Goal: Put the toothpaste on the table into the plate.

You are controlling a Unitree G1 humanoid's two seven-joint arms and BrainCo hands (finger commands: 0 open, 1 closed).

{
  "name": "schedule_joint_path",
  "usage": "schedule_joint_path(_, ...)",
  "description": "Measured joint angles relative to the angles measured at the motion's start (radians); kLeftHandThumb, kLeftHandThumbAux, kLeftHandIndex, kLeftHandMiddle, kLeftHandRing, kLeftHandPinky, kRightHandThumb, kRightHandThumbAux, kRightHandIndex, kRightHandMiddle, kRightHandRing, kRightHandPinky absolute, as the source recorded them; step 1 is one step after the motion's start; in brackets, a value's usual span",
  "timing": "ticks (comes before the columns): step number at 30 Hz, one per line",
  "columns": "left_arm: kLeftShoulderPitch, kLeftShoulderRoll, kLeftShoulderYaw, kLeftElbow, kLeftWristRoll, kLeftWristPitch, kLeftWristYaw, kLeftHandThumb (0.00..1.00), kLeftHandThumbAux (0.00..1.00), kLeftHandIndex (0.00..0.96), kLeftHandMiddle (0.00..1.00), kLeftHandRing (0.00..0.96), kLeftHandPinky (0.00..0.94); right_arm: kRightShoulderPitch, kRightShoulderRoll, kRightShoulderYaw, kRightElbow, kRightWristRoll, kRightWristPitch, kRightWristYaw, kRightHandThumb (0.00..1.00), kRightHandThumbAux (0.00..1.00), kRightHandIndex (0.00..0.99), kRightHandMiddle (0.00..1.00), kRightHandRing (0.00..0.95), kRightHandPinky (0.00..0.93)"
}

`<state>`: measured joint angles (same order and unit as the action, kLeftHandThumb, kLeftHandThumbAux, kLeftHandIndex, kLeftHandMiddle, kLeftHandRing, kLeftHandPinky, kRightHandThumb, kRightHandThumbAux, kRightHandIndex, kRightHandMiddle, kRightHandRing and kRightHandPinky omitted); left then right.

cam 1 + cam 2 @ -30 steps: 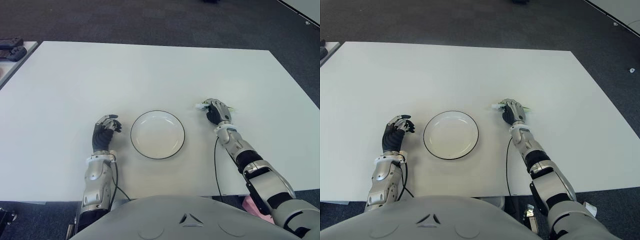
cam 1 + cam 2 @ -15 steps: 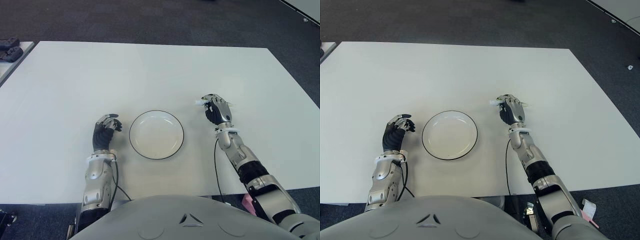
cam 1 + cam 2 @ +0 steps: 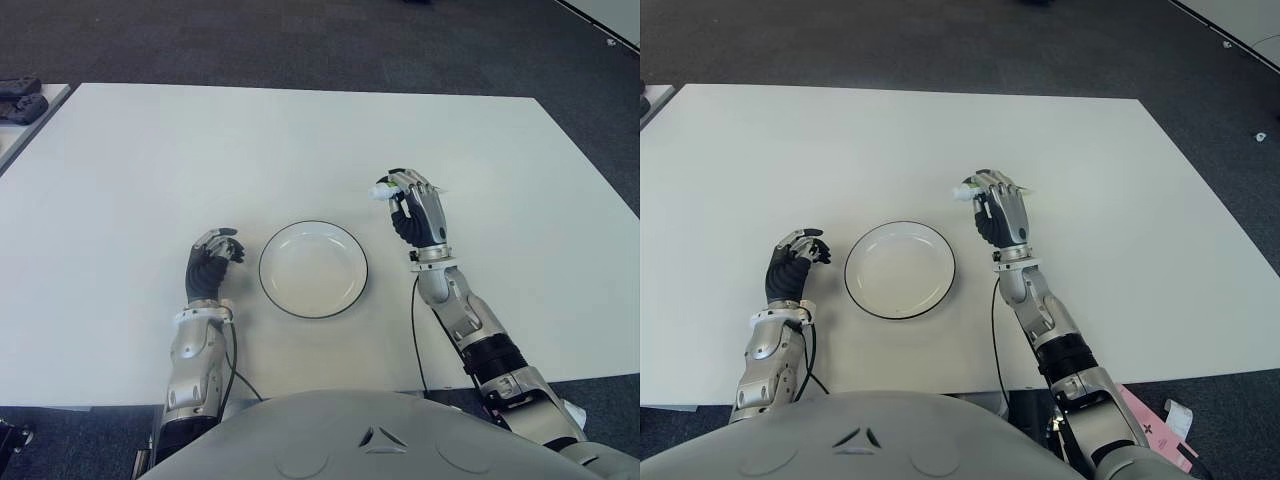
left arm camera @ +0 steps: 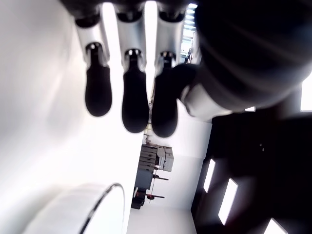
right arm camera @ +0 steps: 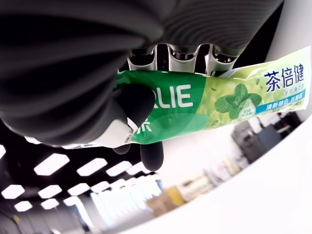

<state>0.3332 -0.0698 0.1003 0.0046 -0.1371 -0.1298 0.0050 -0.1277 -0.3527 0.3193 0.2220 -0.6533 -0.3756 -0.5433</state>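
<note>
The right hand (image 3: 418, 213) was carrying the toothpaste (image 5: 209, 105), fingers (image 5: 139, 105) pinching the tube, apparently lifted off the tabletop (image 3: 150, 160). The plate (image 3: 313, 269) sat beside those fingers, so the next move likely called for swinging over it and letting go. The left hand (image 3: 209, 268), fingers curled on nothing, showed on the plate's other side.

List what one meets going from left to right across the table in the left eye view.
Robot's left hand with curled dark fingers → round white plate with a dark rim → right hand gripping the green toothpaste tube.
</note>
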Motion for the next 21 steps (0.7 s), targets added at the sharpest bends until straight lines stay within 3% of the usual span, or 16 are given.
schedule_joint_path(10,-0.002,0.001,0.0,0.003,-0.001,-0.005,-0.001,0.704,0.721,0.434,0.609,0.592,0.575,0.04,-0.015,0.018,-0.135,0.003,-0.063,0.15,1.0,0.668,0.366,0.442,0.511,0.552)
schedule_joint_path(13,-0.002,0.001,0.0,0.006,-0.002,-0.009,-0.003,0.705,0.721,0.434,0.606,0.59,0.574,0.065,-0.047,0.036,-0.195,-0.015,-0.076,0.23,0.966,0.663,0.373,0.468,0.545,0.723)
schedule_joint_path(21,-0.001,0.002,0.002,0.013,-0.003,-0.016,-0.011,0.705,0.721,0.434,0.608,0.593,0.581,0.071,-0.081,0.054,-0.222,-0.027,-0.138,0.331,0.954,0.655,0.387,0.511,0.557,0.805)
